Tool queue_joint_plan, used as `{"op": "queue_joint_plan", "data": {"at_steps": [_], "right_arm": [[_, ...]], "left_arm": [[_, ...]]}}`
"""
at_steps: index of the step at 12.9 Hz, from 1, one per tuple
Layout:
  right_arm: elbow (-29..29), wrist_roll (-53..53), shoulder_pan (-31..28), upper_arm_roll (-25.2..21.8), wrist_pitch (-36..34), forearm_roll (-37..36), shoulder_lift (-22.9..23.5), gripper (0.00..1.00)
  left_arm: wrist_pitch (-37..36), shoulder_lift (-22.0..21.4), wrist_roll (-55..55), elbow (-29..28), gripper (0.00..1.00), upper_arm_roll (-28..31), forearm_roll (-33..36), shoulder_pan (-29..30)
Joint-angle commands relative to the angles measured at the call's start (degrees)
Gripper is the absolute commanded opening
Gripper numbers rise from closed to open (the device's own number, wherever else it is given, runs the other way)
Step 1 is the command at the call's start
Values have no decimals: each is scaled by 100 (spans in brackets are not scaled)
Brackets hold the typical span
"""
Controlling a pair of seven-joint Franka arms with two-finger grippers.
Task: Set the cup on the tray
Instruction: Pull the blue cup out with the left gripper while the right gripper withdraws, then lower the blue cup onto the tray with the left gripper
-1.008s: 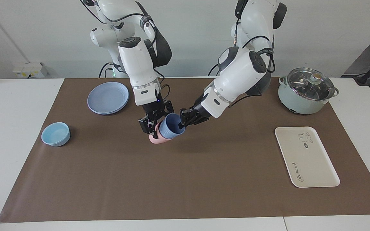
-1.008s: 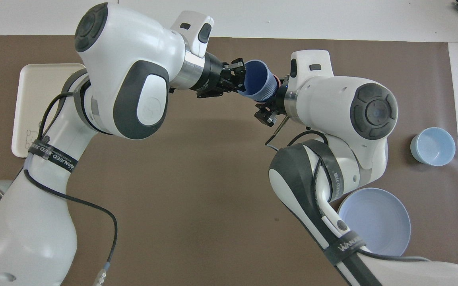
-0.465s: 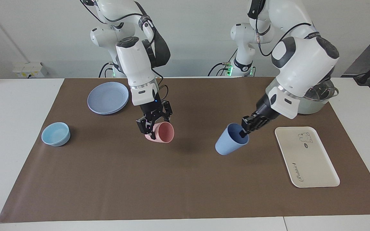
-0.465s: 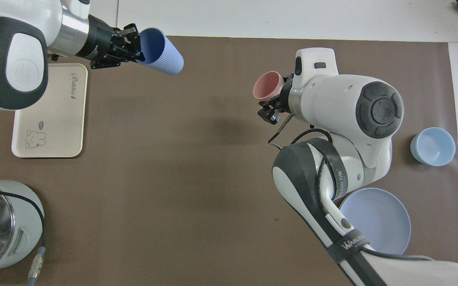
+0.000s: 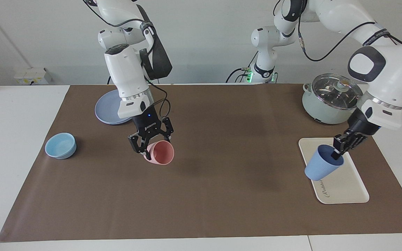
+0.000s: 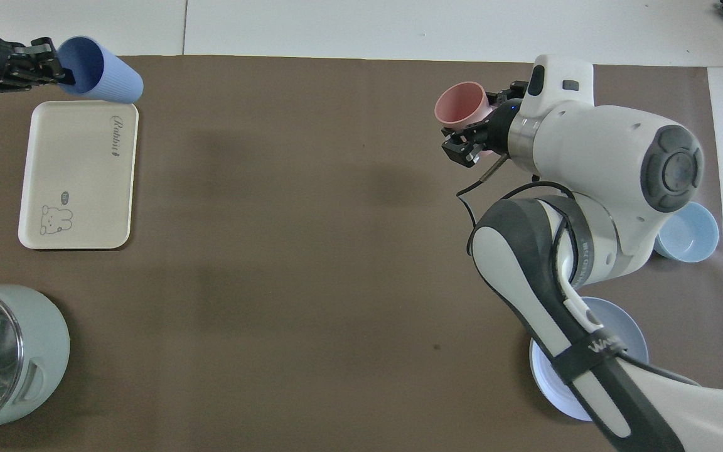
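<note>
The left pincer (image 5: 337, 152) is clamped on the blue cup's (image 5: 323, 162) rim, tilted in the air over the tray (image 5: 347, 188) — set-down left — while the right pincer (image 5: 151, 141) grips the pink cup (image 5: 161, 153) over the counter (image 5: 222, 195).

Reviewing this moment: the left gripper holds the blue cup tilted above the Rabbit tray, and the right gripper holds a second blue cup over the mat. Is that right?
Not quite. The cup in the right gripper is a salmon-pink cup, not blue, as the facing view shows. The rest stands: the left gripper holds the blue cup tilted above the Rabbit tray, and the pink cup is over the mat.
</note>
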Motion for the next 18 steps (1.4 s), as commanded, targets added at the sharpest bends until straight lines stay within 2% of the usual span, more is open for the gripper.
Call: {"op": "queue_joint_plan", "data": {"at_steps": [1,3,4,7,9,12,13,15,16,17,18], "right_arm": [[-240,-2013,-427,56,97,2171,-75,0],[-450,-3869,-874,56,-280,3924,-110,0],[-565,-4522,-1085,56,-517,4375,-119,0],[-820,-5694,-1604,47,-1115,5378,-84,0],[-873,-6300,-1894,47,-1519,5670,12,0],[-979,-7152,-2377,56,-2195,6056,248,0],[-979,-7461,-2536,47,-2511,6258,432,0],[-979,-8058,-2747,47,-2891,6558,749,0],[-979,-8253,-2827,47,-2953,6577,846,0],[-970,-8316,-2880,47,-3023,6577,900,0],[-927,-8421,-2932,56,-3163,6612,987,0]], "left_arm": [[785,-641,639,-1458,0,-59,319,487],[936,-571,869,-1654,0,-59,320,734],[1033,-545,965,-1732,0,-59,320,840],[1279,-439,1204,-2066,0,-59,320,1086],[1586,-369,1221,-2365,0,-59,311,1201],[1579,-290,1230,-2410,0,-59,320,1271],[1579,-289,1230,-2401,18,-59,320,1271],[1552,-254,1247,-2297,79,-59,320,1263],[1491,-237,1265,-2191,89,-59,364,1254],[1334,-211,1274,-1990,94,-59,434,1228],[906,-71,1265,-1588,94,-59,539,1175]]}}
